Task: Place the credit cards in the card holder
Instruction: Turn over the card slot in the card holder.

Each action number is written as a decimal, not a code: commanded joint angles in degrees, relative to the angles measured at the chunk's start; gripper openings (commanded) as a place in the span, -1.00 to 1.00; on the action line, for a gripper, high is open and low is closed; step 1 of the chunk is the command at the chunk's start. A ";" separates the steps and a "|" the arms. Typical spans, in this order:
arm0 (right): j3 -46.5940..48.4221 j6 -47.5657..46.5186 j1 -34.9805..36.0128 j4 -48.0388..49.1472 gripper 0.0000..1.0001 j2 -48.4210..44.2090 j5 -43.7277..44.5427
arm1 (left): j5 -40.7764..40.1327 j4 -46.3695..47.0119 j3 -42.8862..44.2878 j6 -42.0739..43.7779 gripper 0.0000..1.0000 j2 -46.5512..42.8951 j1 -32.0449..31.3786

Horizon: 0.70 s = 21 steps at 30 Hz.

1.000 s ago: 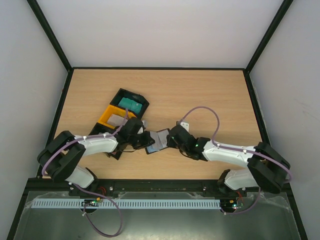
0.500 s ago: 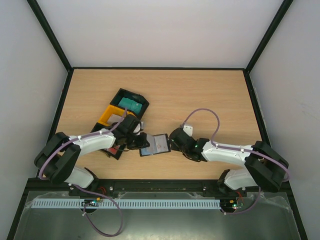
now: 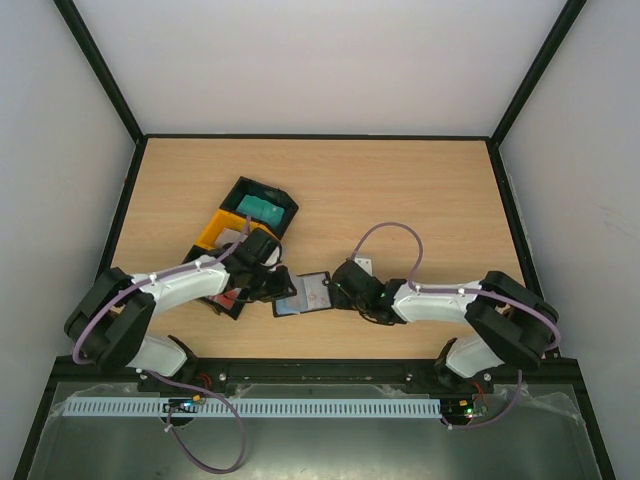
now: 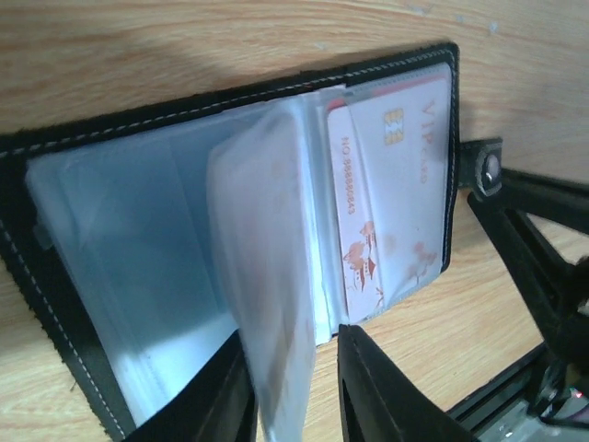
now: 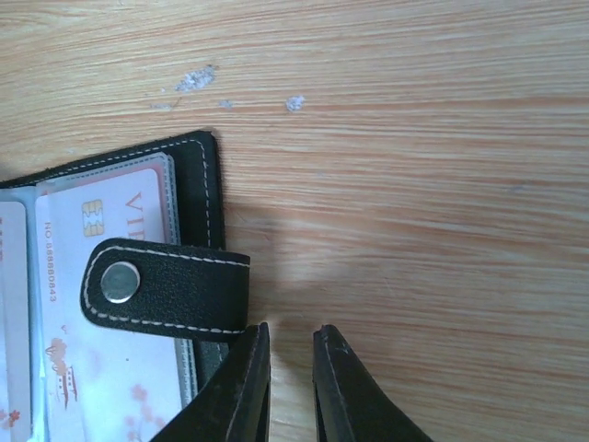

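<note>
The black card holder (image 3: 308,294) lies open on the table between my two grippers. In the left wrist view its clear sleeves (image 4: 120,239) show, with a red-and-white card (image 4: 396,203) in the right sleeve. One loose sleeve leaf (image 4: 271,276) stands up between my left gripper's (image 4: 293,343) parted fingers. My right gripper (image 5: 292,329) hovers just off the holder's right edge, narrowly open and empty, beside the clasp strap (image 5: 166,287) that lies over the card (image 5: 110,378). A teal card (image 3: 262,207) and a whitish card (image 3: 230,238) lie in trays.
A row of open trays runs diagonally at the left: a black one (image 3: 285,205), a yellow one (image 3: 210,238), and a black one (image 3: 226,305) partly under my left arm. Black frame rails edge the table.
The card holder has slid left and toward the near edge. My right gripper has come down toward the table. My left gripper has drawn back slightly.
</note>
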 commanded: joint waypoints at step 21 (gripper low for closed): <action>-4.75 4.65 0.35 -1.79 -0.65 -9.49 6.90 | 12.24 14.30 3.55 -3.63 -0.04 7.09 -2.35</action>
